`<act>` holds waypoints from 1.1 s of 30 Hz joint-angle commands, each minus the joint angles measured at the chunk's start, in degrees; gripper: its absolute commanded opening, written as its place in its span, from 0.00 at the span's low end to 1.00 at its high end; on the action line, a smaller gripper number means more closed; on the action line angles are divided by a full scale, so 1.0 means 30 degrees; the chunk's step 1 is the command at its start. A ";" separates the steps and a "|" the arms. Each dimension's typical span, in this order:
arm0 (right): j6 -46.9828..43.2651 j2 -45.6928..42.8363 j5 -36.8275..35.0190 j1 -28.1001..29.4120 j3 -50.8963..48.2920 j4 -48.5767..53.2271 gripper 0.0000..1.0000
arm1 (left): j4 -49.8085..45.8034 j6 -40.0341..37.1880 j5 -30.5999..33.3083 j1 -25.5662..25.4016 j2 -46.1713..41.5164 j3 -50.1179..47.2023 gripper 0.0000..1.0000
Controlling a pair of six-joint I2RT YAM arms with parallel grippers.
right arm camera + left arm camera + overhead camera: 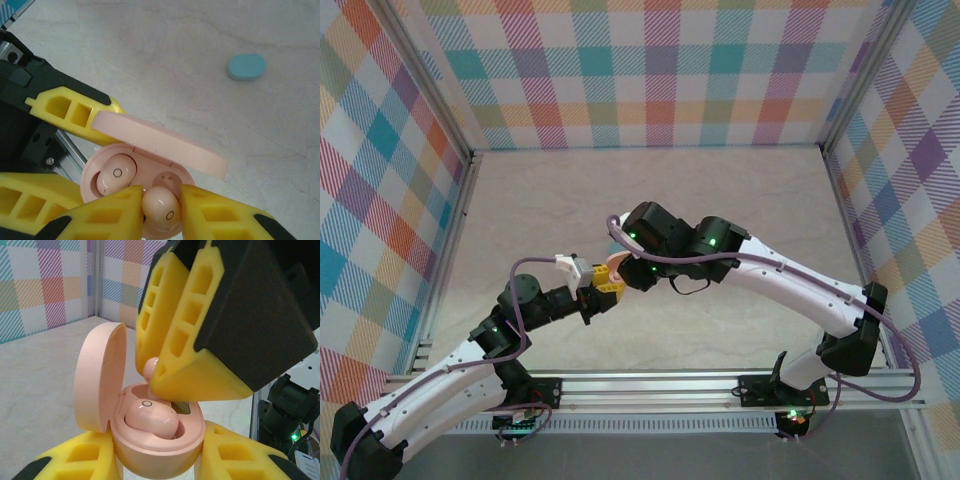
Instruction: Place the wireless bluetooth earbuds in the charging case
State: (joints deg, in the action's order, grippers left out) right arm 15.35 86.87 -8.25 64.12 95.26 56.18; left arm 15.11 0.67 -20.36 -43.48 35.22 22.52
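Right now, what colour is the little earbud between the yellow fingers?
Pink, matching the open case. The earbud shows best in the right wrist view.

Pink earbud (161,204) between fingers (109,215), over case (89,172).

Left arm (450,372) reaches 2 o'clock, left gripper (601,291) clamped on pink case (160,446); right arm (790,282) reaches 10 o'clock, right gripper (161,209) pinching pink earbud (150,368).
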 commanded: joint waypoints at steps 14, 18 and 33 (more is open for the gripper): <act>-0.0417 0.0637 0.0581 -0.0191 0.1426 0.1148 0.26 | 0.1357 0.0209 -0.0303 -0.0177 -0.0432 -0.0154 0.17; -0.0485 0.0574 0.0488 -0.0271 0.1683 0.1572 0.24 | 0.1376 0.0217 -0.0330 -0.0175 -0.0358 -0.0154 0.17; -0.0083 0.0392 0.1041 -0.0454 0.1792 0.1952 0.21 | 0.1491 0.0274 -0.0421 -0.0183 -0.0374 -0.0242 0.17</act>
State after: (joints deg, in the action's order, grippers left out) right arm 14.35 88.60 -6.66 62.96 100.44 61.39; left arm 16.71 0.86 -20.51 -43.48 34.74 22.26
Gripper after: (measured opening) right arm 0.210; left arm 0.330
